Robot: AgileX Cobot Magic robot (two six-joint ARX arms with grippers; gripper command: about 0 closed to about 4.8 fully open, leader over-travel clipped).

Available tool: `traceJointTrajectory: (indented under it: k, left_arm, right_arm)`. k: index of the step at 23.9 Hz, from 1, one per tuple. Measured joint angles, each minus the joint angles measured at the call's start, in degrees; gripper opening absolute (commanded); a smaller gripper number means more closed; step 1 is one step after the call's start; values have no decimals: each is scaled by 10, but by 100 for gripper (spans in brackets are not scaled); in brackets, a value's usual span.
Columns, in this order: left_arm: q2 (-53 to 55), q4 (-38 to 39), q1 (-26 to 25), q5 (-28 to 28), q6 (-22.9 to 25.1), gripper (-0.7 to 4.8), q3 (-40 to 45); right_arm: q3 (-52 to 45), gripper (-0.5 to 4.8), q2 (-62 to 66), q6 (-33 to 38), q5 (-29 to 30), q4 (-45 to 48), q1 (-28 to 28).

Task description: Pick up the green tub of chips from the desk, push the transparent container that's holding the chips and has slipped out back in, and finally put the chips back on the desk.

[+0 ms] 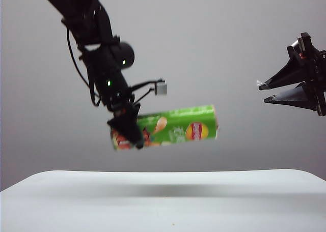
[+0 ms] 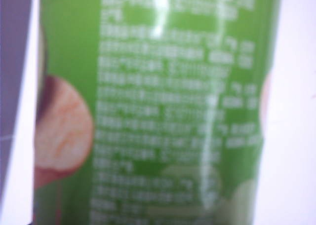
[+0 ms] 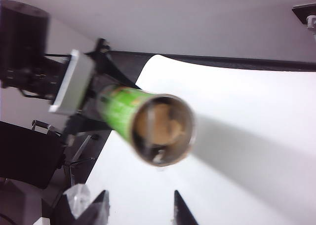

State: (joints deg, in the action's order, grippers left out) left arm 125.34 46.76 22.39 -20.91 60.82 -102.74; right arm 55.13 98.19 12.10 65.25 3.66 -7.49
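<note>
- Right wrist view, nearest first: right gripper [image 3: 139, 210] with fingertips parted and nothing between them, clear gap showing white desk [image 3: 256, 136] through it.
- Just beyond those tips, the open mouth of the green tub of chips [image 3: 160, 129] faces this camera almost straight on; the chips [image 3: 157, 124] sit inside the rim, pale orange-brown, blurred. Cannot make out the transparent container's edge as separate; nothing looks to stick out past the rim.
- Left wrist view: green wall of the tub fills the frame, white print, blurred; fingers not visible here.
- Exterior view: left gripper [image 1: 127, 127] is clamped around the tub [image 1: 178, 125] near its red-orange pictured end, holding it in the air well above the desk [image 1: 163, 201].
- Tub's long axis runs near level, slightly raised toward the right, open end pointing at the right gripper [image 1: 267, 92], which stands well apart at the right edge, jaws spread, empty.
- Key relation: tub hangs over the desk with its axis roughly parallel to the surface; judged next call is lowering it, and only the left arm has it.
</note>
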Motion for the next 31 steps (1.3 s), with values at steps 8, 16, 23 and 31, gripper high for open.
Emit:
traceJointTrajectory:
  k: [8,16,23,31]
  left_arm:
    - [99,-13,-4,71,11,305,0]
    - [112,-21,-5,61,13,384,-6]
    - [116,-31,-2,62,-10,479,-7]
    - [74,0,-2,84,-51,479,-4]
  right_arm:
    - [0,162,0,-2,1,-7,0]
    - [0,162,0,-2,1,-7,0]
    - [0,163,0,-14,1,-11,0]
    - [0,171,0,-15,24,-12,0]
